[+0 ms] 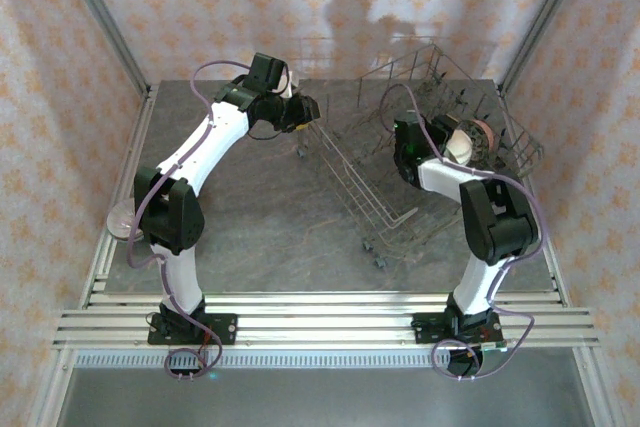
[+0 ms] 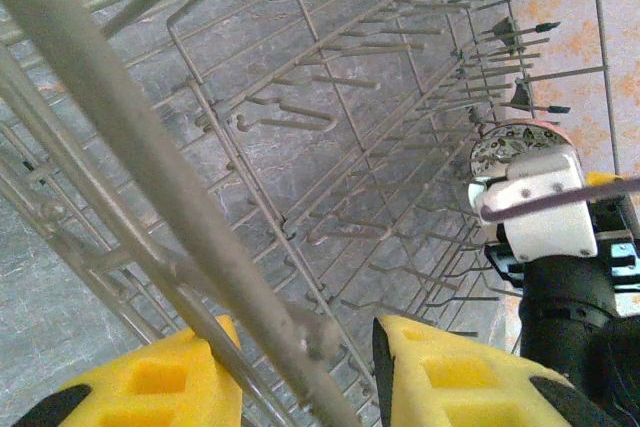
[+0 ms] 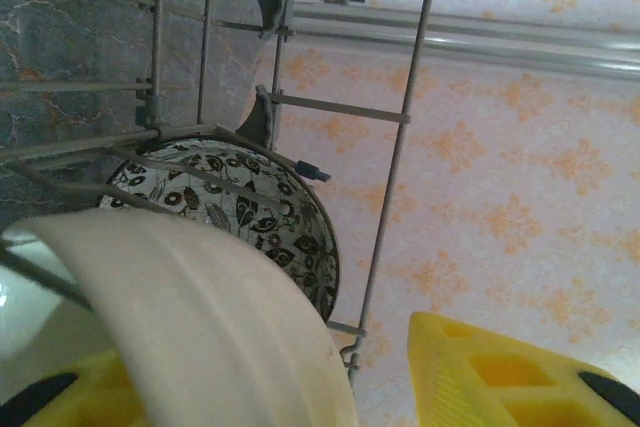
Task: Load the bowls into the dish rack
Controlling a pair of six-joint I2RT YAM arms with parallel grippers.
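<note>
The dish rack sits askew on the table's right half, its left side raised. My left gripper is at the rack's left rim. In the left wrist view that thick rim wire runs between the yellow fingers of the left gripper, which is shut on it. My right gripper reaches inside the rack. Its jaws are open: a white bowl leans by the left finger, with a gap to the right finger. Behind it a leaf-patterned bowl stands on edge among the tines.
The rack's mesh side stands close on the right of my right gripper, with the papered wall behind it. A pale pink round dish lies at the table's left edge, partly behind my left arm. My right wrist is inside the rack.
</note>
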